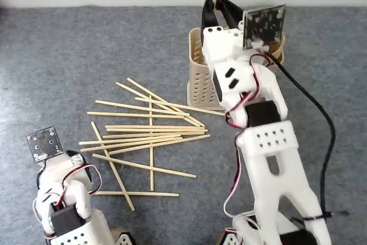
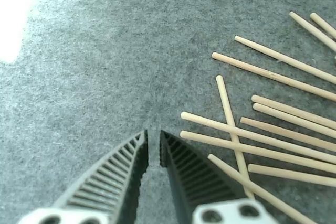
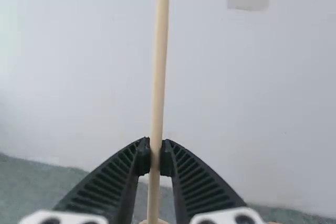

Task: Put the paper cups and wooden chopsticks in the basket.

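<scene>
The grey felt table (image 1: pixel 69 55) carried the slotted basket (image 1: pixel 200 87) at its far side, with loose wooden chopsticks (image 1: pixel 149 133) scattered flat just beside it. The right gripper (image 3: pixel 152 153) stood above the basket, jaws pinched on a single chopstick (image 3: pixel 159 51) held upright. The left gripper (image 2: pixel 153 142) hung over bare felt near the pile, jaws nearly together around nothing.

Bright even light, soft shadows, corner glare
</scene>
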Robot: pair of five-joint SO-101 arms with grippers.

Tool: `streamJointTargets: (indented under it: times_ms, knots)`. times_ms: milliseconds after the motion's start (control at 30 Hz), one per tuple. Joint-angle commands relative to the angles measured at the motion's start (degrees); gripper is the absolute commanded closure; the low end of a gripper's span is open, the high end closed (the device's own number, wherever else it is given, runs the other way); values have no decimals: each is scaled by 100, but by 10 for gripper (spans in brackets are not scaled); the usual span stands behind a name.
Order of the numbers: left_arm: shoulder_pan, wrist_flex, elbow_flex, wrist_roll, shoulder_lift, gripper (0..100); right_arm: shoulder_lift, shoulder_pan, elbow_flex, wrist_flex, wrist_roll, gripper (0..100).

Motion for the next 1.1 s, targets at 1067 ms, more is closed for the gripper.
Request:
streamJointTargets:
  times_ms: [1067]
  knots:
    - [-448, -114, -286, -44, -35, 959, 813, -1745, -343, 5604, 1793, 925]
